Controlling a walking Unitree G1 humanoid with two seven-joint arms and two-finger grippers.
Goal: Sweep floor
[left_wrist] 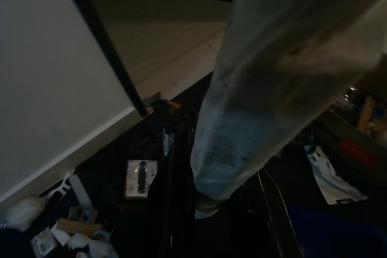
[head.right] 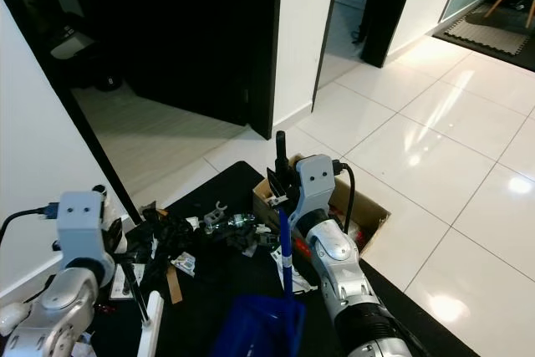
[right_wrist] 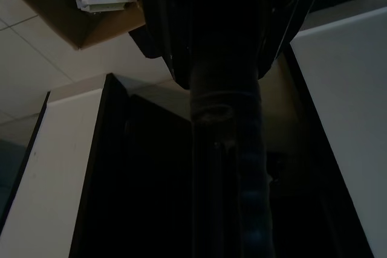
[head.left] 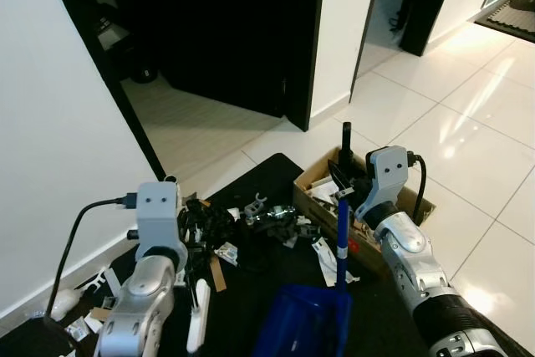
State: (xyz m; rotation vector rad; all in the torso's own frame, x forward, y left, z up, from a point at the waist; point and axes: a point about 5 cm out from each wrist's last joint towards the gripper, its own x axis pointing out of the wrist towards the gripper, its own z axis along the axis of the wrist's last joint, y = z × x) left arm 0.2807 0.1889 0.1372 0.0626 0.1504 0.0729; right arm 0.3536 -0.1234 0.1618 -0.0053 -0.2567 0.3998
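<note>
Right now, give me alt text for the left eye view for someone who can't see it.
The right gripper holds a blue dustpan by its upright handle over a black mat strewn with scraps. The left gripper holds a white-handled brush; a cardboard box sits behind, on white tiles.

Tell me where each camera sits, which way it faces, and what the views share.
Left eye: head, looking down at black mat, litter, cardboard box; both arms show.
Right eye: same scene; right hand around blue dustpan handle.
Left wrist: along left hand, facing white broom handle and the mat.
Right wrist: along right hand, facing the dark handle grip.
Shared: both wrists and eyes catch the box and mat.
</note>
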